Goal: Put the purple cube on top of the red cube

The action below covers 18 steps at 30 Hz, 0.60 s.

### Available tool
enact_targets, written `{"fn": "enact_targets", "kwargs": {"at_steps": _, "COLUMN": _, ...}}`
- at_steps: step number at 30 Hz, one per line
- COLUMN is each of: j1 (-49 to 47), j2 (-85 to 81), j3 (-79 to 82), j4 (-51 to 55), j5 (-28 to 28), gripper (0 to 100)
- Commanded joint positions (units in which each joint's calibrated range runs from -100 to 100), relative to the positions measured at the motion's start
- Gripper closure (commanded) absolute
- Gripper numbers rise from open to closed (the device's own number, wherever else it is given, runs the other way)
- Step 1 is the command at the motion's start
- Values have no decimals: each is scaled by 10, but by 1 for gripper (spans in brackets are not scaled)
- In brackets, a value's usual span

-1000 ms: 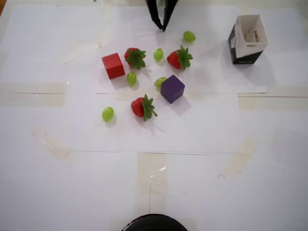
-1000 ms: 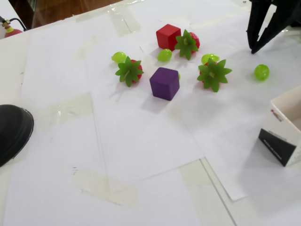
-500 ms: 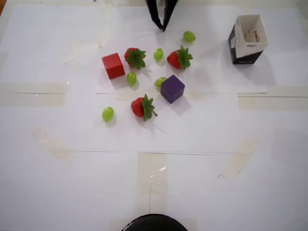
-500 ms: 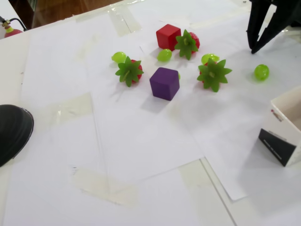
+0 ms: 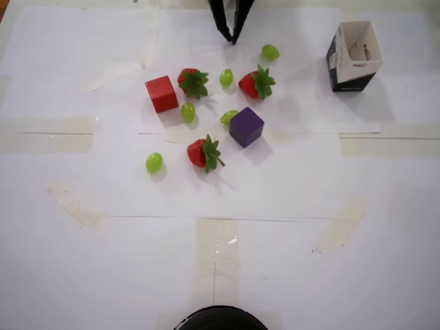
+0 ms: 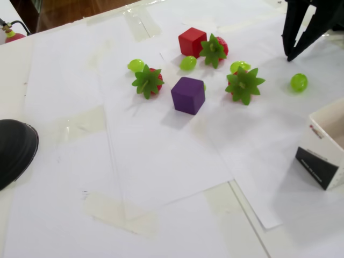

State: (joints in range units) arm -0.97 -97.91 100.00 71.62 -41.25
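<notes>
matte purple cube (image 5: 246, 126) | matte red cube (image 5: 161, 93); apart

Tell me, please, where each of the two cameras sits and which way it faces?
Overhead view: straight above the paper-covered table, looking down; the closed black fingers enter at the top edge.
Fixed view: off to one side, higher than the table, looking obliquely down across it; the fingers hang at the top right.
Both share the purple cube, red cube, the strawberries, the grapes and the open carton.
</notes>
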Motion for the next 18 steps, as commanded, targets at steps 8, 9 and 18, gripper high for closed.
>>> {"fn": "enact_targets", "kwargs": {"at_steps": 8, "j1": 16, "j2": 3, "j3": 0, "j4": -3, "j5": -5, "gripper": 100}}
{"fn": "enact_targets", "kwargs": {"at_steps": 9, "j1": 20, "j2": 3, "j3": 0, "j4": -11, "j5": -14, "gripper": 100}}
{"fn": "enact_targets", "kwargs": {"at_steps": 18, "j1": 40, "j2": 3, "j3": -78, "j4": -22, "j5": -4, "gripper": 100}}
